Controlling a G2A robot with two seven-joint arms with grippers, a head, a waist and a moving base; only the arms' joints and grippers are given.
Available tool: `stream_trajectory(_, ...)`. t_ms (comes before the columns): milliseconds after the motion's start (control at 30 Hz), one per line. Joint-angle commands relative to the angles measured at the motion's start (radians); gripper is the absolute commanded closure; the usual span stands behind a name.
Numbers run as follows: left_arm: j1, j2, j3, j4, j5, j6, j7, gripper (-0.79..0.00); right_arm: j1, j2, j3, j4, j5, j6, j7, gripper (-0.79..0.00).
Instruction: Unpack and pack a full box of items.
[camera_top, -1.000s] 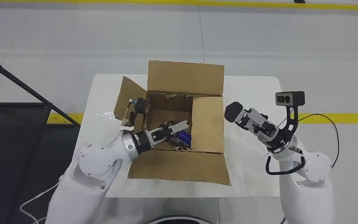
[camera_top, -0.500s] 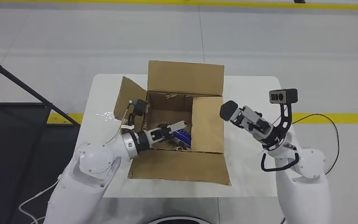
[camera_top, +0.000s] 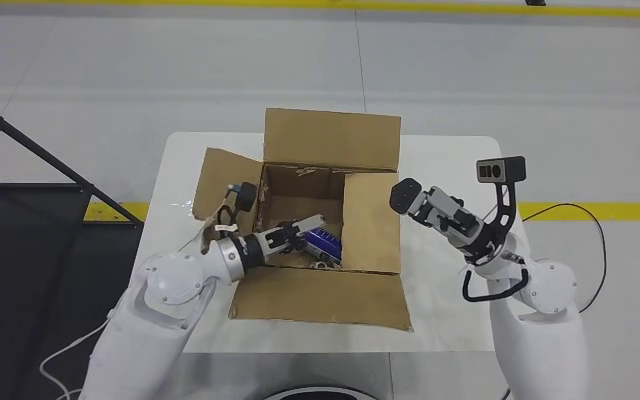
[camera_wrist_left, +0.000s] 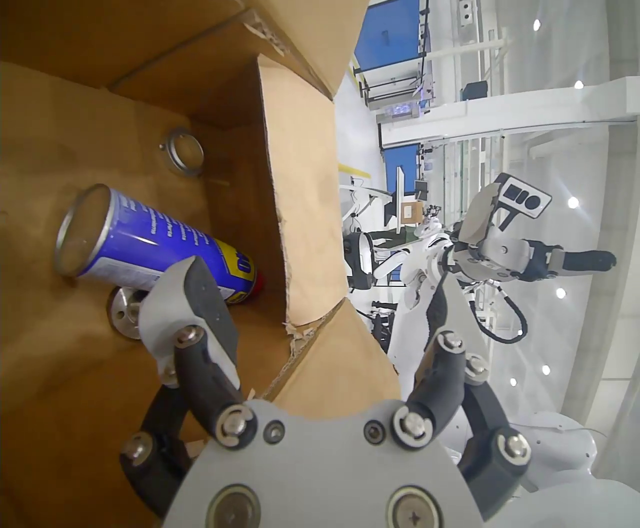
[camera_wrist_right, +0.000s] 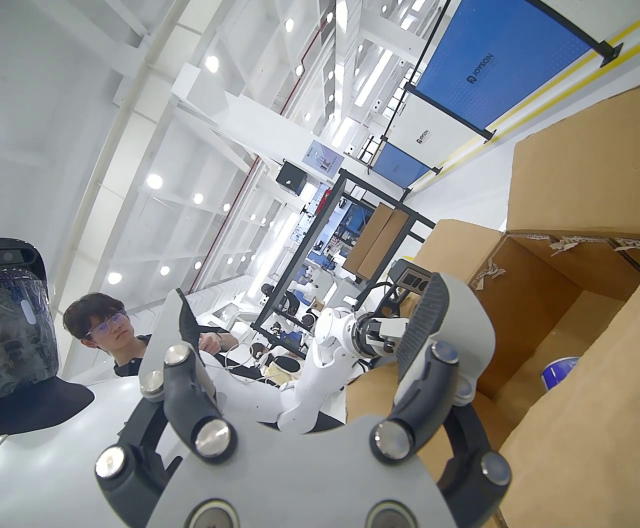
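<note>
Table (camera_top: 180, 180): white, carries the box at its middle.
Box (camera_top: 330, 140): brown cardboard, open at the top, three flaps folded outward, the right one inward over the opening. The left flap slants up. The back and front flaps lie spread out. The torn edges along the rim are ragged.
Left gripper (camera_wrist_left: 317, 285): reaches into the box from its left side, at about the height of the rim. The fingers stand wide apart with nothing between them. In the left wrist view one padded finger (camera_wrist_left: 200, 295) lies just in front of the blue can; contact cannot be confirmed.
Blue can (camera_wrist_left: 150, 245): lies on its side on the box floor, close to the right-hand wall. Its flat metal base faces the left wrist camera. Its red-capped end points into the corner between floor and wall.
Markings: the blue can carries rows of small white lettering along its body and a yellow patch with dark letters near the red end.
Silver disc (camera_wrist_left: 122, 310): lies on the box floor, partly hidden by the blue can.
Metal lid (camera_wrist_left: 184, 157): round, with a small tab, near the far corner inside the box, apart from the blue can.
Right gripper (camera_wrist_right: 310, 295): held raised just beside the box, at the outer edge of its right flap. The fingers are spread wide and hold nothing.
</note>
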Motion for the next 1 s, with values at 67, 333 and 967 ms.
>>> stream_trajectory(67,-0.019,-0.002,0.02,0.022,0.002,0.004,0.001,-0.785,0.001,0.004,-0.004,0.006,0.003,-0.002,-0.004,-0.785)
stream_trajectory(333,-0.027,0.001,0.017,0.051,0.009,0.02,0.01,-0.785,0.011,0.012,-0.015,0.022,0.013,-0.009,-0.008,-0.785)
stream_trajectory(967,-0.111,-0.01,0.112,0.123,0.051,0.03,0.033,-0.785,0.029,0.028,-0.034,0.055,0.04,-0.034,-0.012,-0.785)
